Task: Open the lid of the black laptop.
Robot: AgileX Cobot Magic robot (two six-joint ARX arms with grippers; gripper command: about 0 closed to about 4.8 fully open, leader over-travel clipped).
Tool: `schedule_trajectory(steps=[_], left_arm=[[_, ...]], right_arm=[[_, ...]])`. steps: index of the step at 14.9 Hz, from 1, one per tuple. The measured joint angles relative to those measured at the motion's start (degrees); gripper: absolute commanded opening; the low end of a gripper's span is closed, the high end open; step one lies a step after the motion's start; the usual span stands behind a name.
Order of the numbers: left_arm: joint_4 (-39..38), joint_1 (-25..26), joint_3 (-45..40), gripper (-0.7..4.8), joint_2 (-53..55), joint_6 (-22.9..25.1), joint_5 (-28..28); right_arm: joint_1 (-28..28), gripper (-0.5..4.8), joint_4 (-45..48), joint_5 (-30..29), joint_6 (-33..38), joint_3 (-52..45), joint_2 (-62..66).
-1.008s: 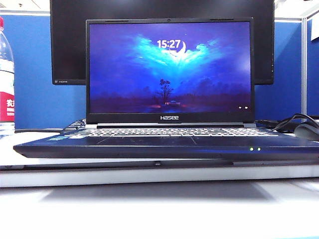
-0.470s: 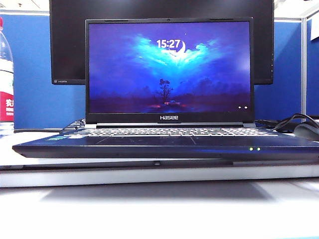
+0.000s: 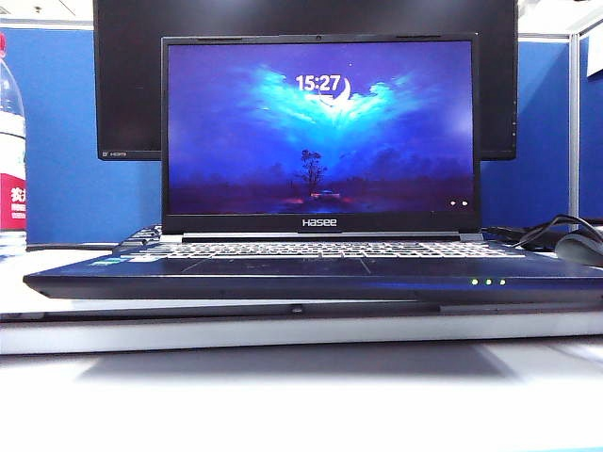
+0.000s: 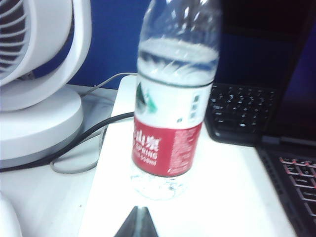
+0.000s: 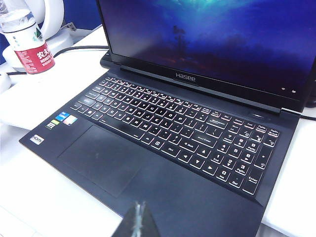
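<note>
White table (image 3: 301, 395) | black laptop (image 5: 163, 148) lid (image 3: 320, 132) upright | left gripper (image 4: 138, 224), right gripper (image 5: 139, 222): tips only, state unclear

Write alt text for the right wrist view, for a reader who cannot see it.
The black laptop sits open on a white table, its lid raised and the screen lit with a blue wallpaper above the word "Hasee". A red-labelled water bottle stands beyond the laptop's far corner. Only the dark tip of the right gripper shows, over the laptop's front edge.
</note>
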Motion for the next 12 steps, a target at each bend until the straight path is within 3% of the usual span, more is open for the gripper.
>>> schedule_trajectory(steps=[4, 6, 12], left_arm=[[5.51, 0.15, -3.23, -0.03, -0.02, 0.09, 0.00], [5.81, 1.53, -3.23, -0.03, 0.00, 4.92, -0.52], [5.84, 2.73, -3.26, -0.03, -0.02, 4.92, -0.61]], right_arm=[[0.00, -0.06, 0.00, 0.02, 0.02, 0.00, 0.00], [0.00, -0.06, 0.00, 0.00, 0.00, 0.00, 0.00], [0.00, -0.06, 0.00, 0.00, 0.00, 0.00, 0.00]])
